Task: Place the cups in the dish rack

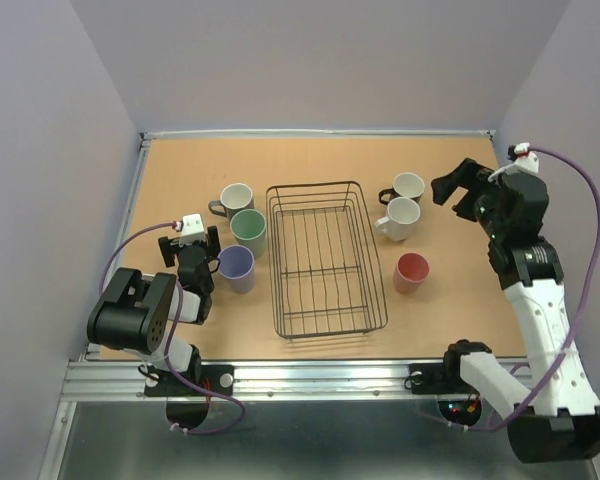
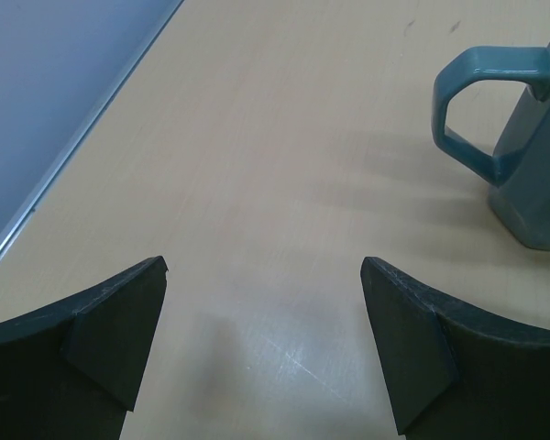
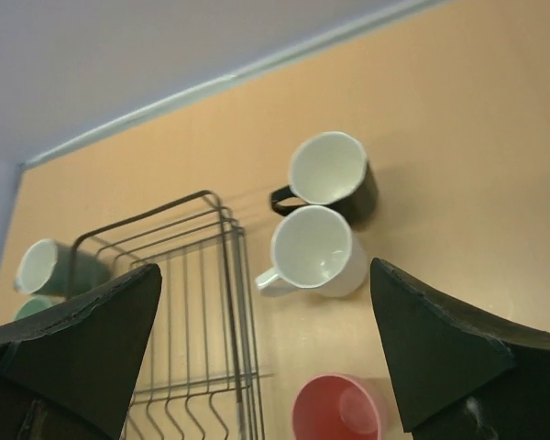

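Cups (image 1: 248,228) all outside dish rack (image 1: 325,186), three each side. Left gripper (image 2: 264,270) and right gripper (image 3: 266,270) both spread, empty. Risk: white mug (image 3: 313,249) just beside black mug (image 3: 335,174); descending right gripper may knock neighbour. Thin rack wires may tip cups.

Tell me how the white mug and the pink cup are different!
The white mug has a handle; the pink cup has none. The white mug stands farther back than the pink cup. Both stand upright, right of the rack.
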`<action>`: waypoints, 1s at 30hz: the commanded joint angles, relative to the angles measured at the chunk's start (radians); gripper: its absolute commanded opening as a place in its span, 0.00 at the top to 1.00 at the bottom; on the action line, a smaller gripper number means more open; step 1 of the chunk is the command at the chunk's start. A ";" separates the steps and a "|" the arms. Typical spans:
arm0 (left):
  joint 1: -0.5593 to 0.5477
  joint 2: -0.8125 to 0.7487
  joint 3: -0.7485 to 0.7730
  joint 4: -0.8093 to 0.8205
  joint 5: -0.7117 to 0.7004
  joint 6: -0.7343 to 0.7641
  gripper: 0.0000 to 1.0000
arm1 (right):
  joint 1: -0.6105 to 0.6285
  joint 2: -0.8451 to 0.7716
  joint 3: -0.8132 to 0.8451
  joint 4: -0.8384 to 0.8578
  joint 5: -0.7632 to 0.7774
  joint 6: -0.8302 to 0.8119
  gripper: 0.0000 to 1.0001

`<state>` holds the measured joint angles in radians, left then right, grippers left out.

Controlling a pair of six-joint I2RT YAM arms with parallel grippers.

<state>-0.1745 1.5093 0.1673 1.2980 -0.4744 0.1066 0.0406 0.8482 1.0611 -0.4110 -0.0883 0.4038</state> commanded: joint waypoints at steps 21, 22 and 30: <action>0.006 -0.031 0.026 0.388 -0.006 -0.004 0.01 | -0.004 0.529 0.004 0.066 0.133 0.150 0.26; 0.004 -0.031 0.026 0.389 -0.006 -0.004 0.01 | -0.002 0.532 -0.004 0.073 0.130 0.150 0.27; 0.004 -0.031 0.026 0.389 -0.006 -0.004 0.01 | -0.002 0.597 -0.053 0.116 0.093 0.152 0.32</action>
<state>-0.1745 1.5093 0.1684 1.2980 -0.4744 0.1066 0.0399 1.4261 1.0351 -0.3580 0.0254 0.5507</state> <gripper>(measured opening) 0.986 0.693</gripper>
